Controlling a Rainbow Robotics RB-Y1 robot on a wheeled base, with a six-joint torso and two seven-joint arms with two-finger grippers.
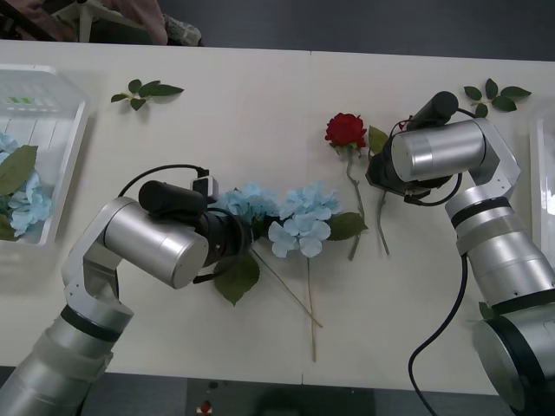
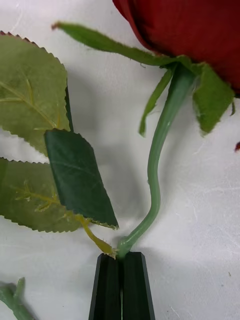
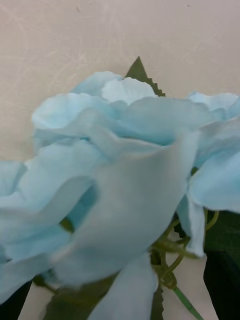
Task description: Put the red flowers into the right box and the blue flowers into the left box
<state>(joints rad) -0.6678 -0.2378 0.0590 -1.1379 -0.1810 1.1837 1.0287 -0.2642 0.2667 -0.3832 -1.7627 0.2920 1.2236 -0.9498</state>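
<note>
One red flower point(image 1: 346, 130) lies on the table at centre right. In the right wrist view my right gripper point(image 2: 120, 257) is shut on a second red flower's green stem point(image 2: 159, 150), where its leaves branch off. Two blue flowers point(image 1: 247, 201) point(image 1: 303, 224) lie mid-table. My left gripper point(image 3: 120, 295) is open, its black fingers point(image 3: 222, 280) on either side of a pale blue cluster point(image 3: 115, 170). More blue flowers point(image 1: 30, 204) lie in the left box point(image 1: 74, 147). A strip of the right box point(image 1: 545, 165) shows at the right edge.
Loose green leaf sprigs lie at the back left point(image 1: 143, 90) and back right point(image 1: 496, 94). Long tan stems point(image 1: 310, 303) from the blue flowers stretch toward the table's front edge. Bare tabletop lies between the sprigs at the back.
</note>
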